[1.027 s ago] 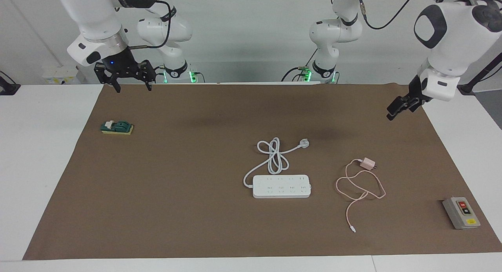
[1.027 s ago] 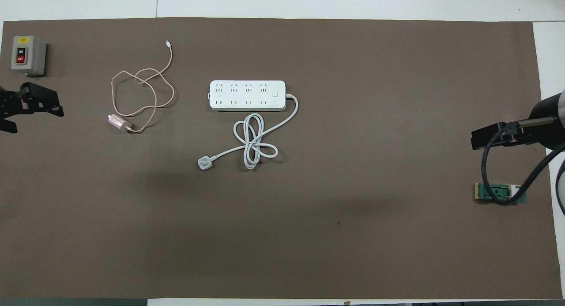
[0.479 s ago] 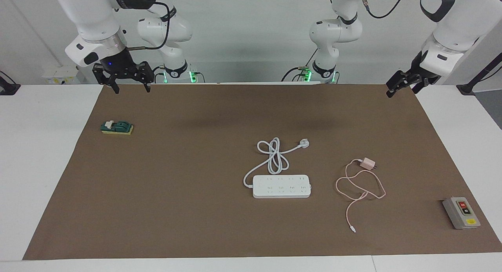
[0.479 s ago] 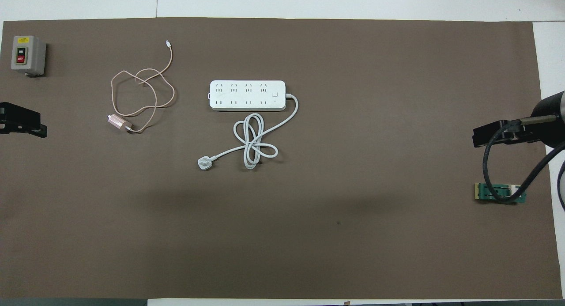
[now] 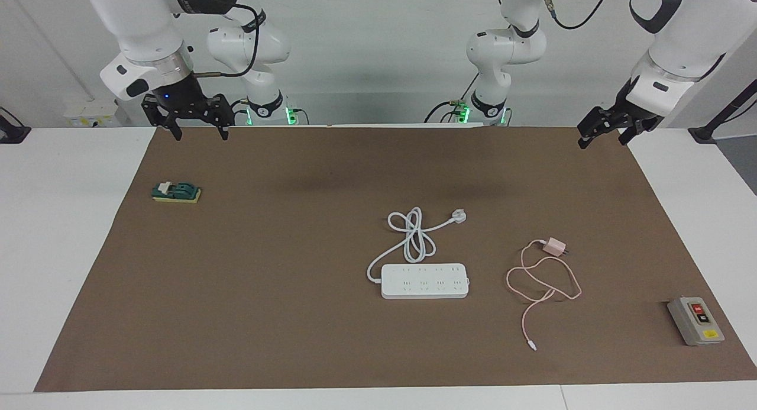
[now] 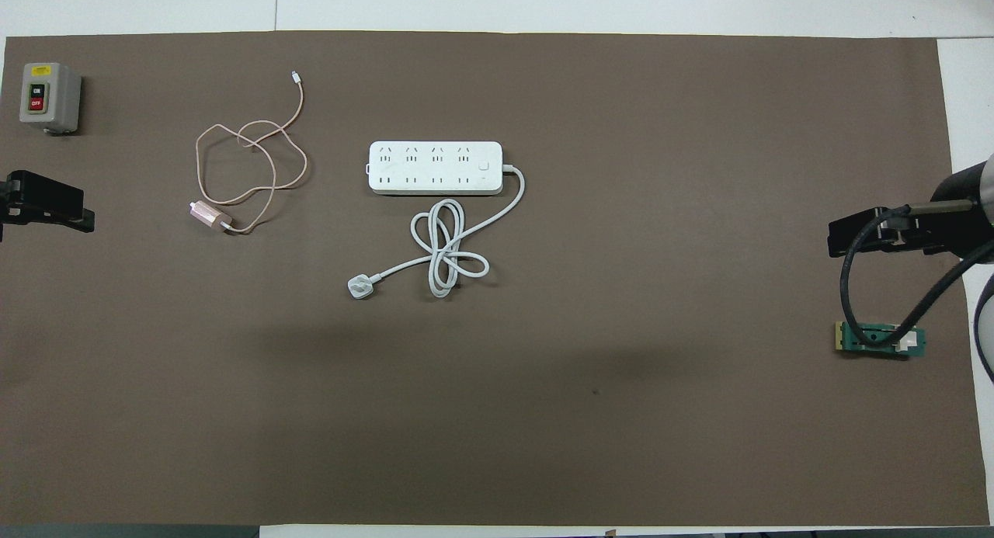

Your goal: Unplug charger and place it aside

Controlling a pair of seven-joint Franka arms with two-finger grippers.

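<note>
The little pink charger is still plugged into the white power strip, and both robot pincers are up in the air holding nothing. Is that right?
Not quite. The facing view shows the charger lying unplugged on the mat, beside the power strip toward the left arm's end. The rest holds: the left pincer and right pincer hang empty.
</note>
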